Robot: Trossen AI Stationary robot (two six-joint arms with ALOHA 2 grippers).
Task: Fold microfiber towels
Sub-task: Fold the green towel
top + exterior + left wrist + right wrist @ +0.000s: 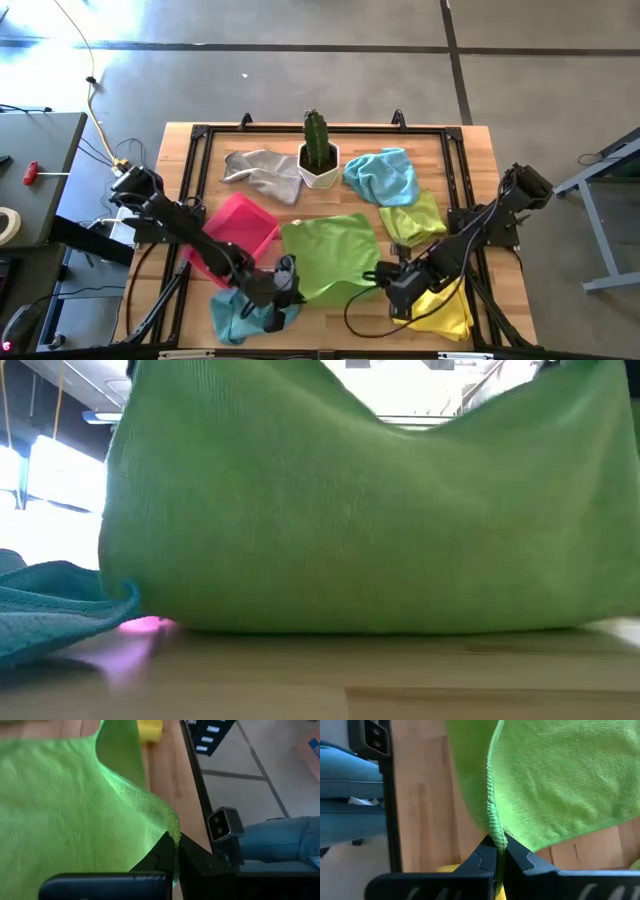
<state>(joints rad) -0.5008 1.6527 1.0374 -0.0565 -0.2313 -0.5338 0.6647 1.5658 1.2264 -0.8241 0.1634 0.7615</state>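
A lime green microfiber towel (330, 255) lies mid-table with its near edge raised; in the low view the green towel (370, 510) stands like a wall, sagging between two high corners. My left gripper (285, 280) is shut on its near left corner and my right gripper (385, 275) on its near right corner. Other towels lie loose on the table: grey (262, 172), light blue (382, 175), yellow-green (412, 217), yellow (445, 310) and teal (245, 315). My left gripper (175, 845) pinches the green towel's corner (171, 826) between its two fingers, slanting down from the near left. The cloth rises from the table to the fingers. My right gripper (497, 845) pinches the hemmed edge at the towel's other near corner (495, 827) between its two fingers, coming steeply from above. The cloth spreads away from the fingers, and its far part rests on the table.
A pink tray (235, 235) sits left of the green towel. A potted cactus (320, 155) stands at the far middle. A black frame (455, 180) runs around the tabletop. A person's trouser leg (280, 837) shows beyond the near edge.
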